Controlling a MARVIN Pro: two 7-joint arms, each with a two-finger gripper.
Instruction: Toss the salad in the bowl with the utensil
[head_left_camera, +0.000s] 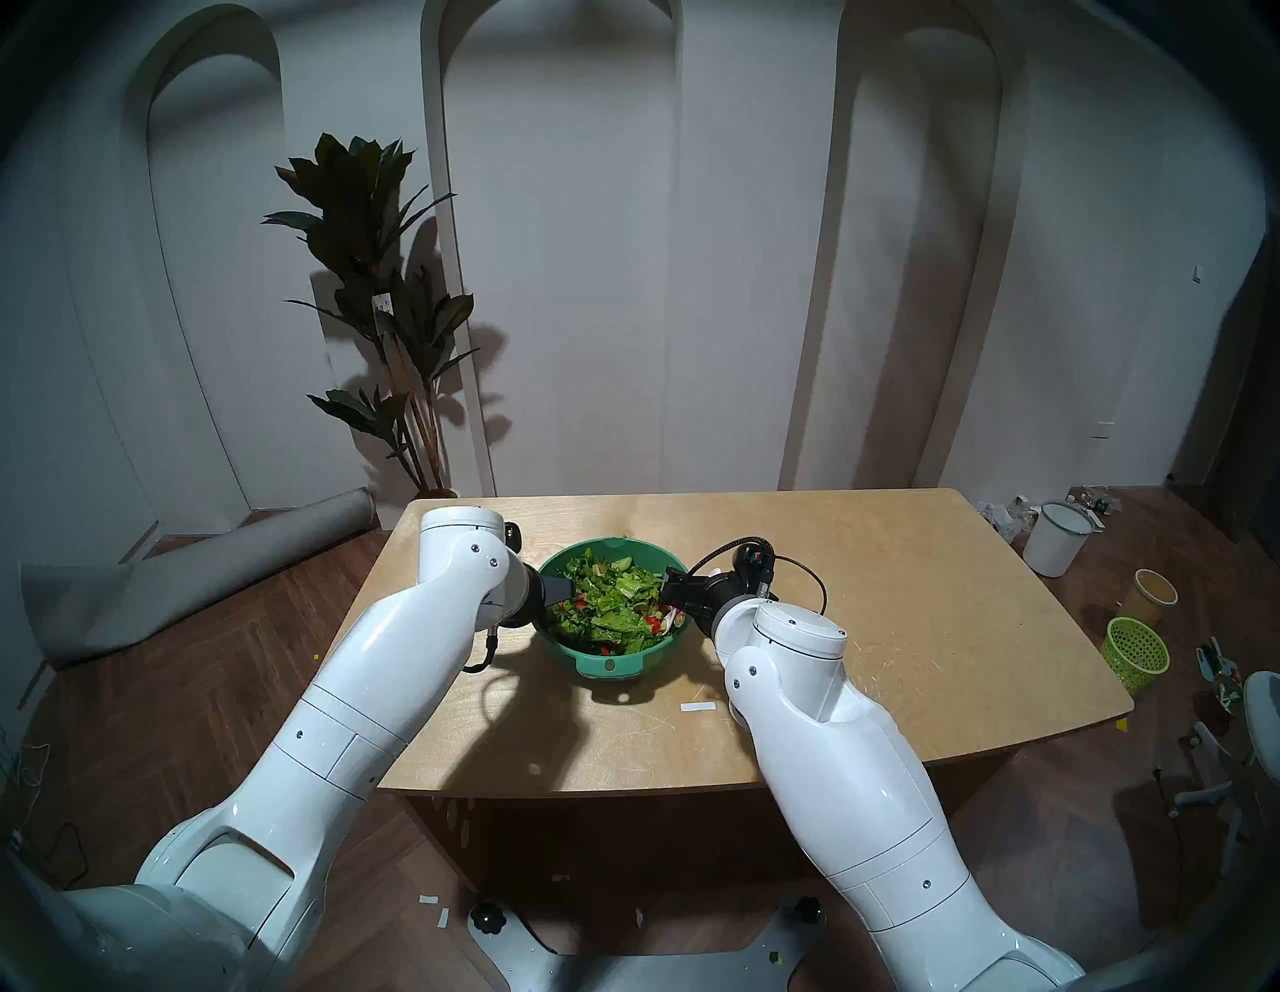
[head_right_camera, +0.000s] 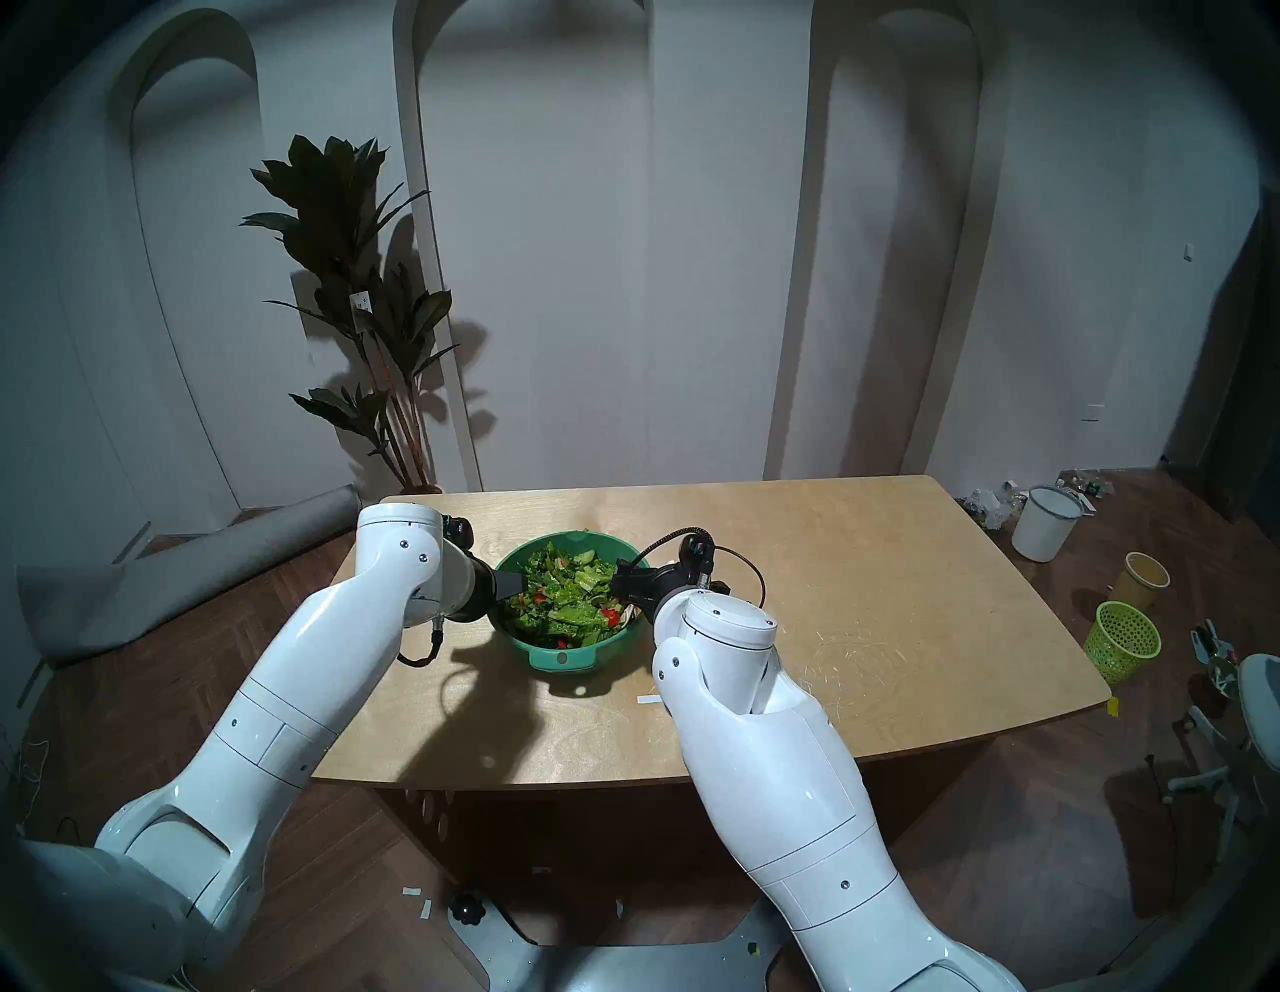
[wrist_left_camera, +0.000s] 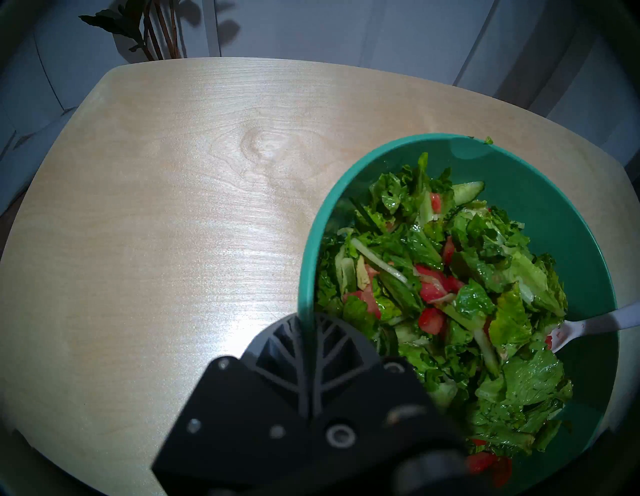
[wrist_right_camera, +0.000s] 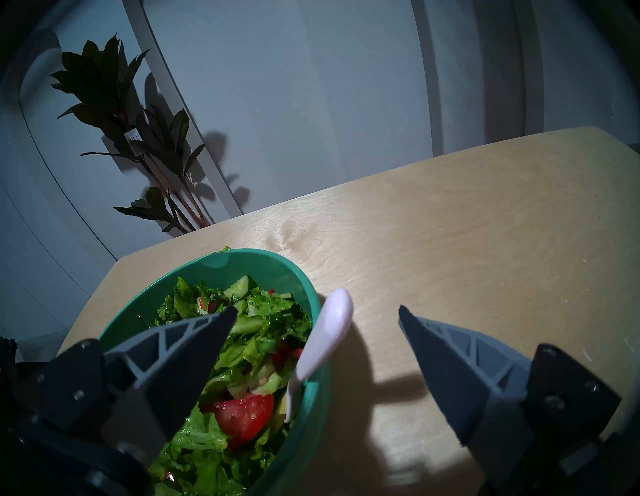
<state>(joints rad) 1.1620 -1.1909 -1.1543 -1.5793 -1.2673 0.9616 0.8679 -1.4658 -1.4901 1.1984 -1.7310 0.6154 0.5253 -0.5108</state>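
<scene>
A: Wooden table (head_left_camera: 900, 589) in a white arched room, potted plant (head_left_camera: 374, 291) behind its far left corner. Where was the bowl (head_left_camera: 623, 666)?

B: Teal, left of the table's middle, tab handle toward the near edge. Salad (wrist_left_camera: 450, 294) filled it: lettuce, cucumber, red pieces, glossy, looked wet.

A: Spoon?

B: Pale pink spoon (wrist_right_camera: 325, 336) sat in the bowl, scoop down in the leaves, handle leaning over the bowl's right rim and sticking out above the table. Nobody held it.

A: Grippers?

B: Left gripper (wrist_left_camera: 308, 332) was clamped on the bowl's left rim, one finger inside, one outside, steadying it. Right gripper (wrist_right_camera: 318, 317) stood spread wide, empty, with the spoon handle between its fingers, not touching either.

A: Progress?

B: Bowl was braced, spoon was in place. Judging by that, the right hand was about to grasp the handle. Salad looked fairly mixed, but can't tell how much tossing it got. Left: close on the handle, lift and turn the leaves.

A: Other stuff?

B: Lime mesh basket (head_left_camera: 1136, 651) and white bucket (head_left_camera: 1056, 539) on the floor off the table's right edge. Irrelevant.
</scene>
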